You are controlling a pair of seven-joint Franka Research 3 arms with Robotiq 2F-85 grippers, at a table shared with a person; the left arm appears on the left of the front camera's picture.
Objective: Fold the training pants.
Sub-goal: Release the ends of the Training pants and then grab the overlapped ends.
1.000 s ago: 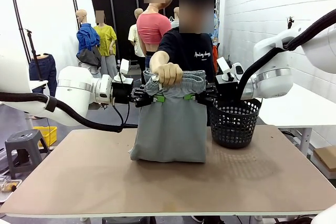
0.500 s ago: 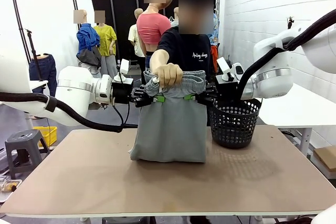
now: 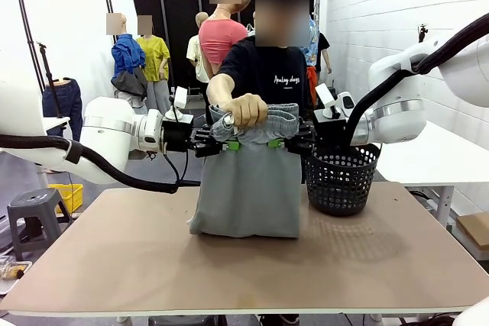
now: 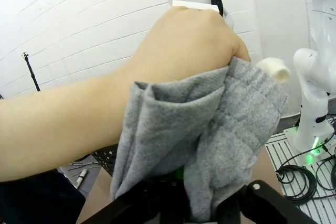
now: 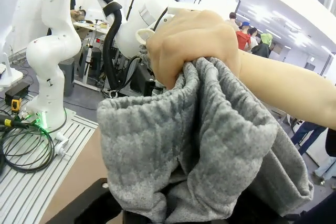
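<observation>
Front view: a hand (image 3: 244, 109) holds the training pants (image 3: 248, 188) between our left end effector (image 3: 231, 143) and right end effector (image 3: 276, 142); we cannot tell their grip.

1. Front camera at the table's (image 3: 114, 265) 6 o'clock edge faces 12 o'clock, mid-range.
2. Left wrist camera, close in, looks from 9 toward 3 o'clock.
3. Right wrist camera, close in, looks from 3 toward 9.
4. All share the person's hand (image 3: 244, 109) on the training pants (image 3: 248, 188).

The pants (image 3: 246, 188) hang at frame centre, hem on the counter (image 3: 137, 257); basket (image 3: 341, 179) just right, a hand (image 3: 244, 109) at their top.
</observation>
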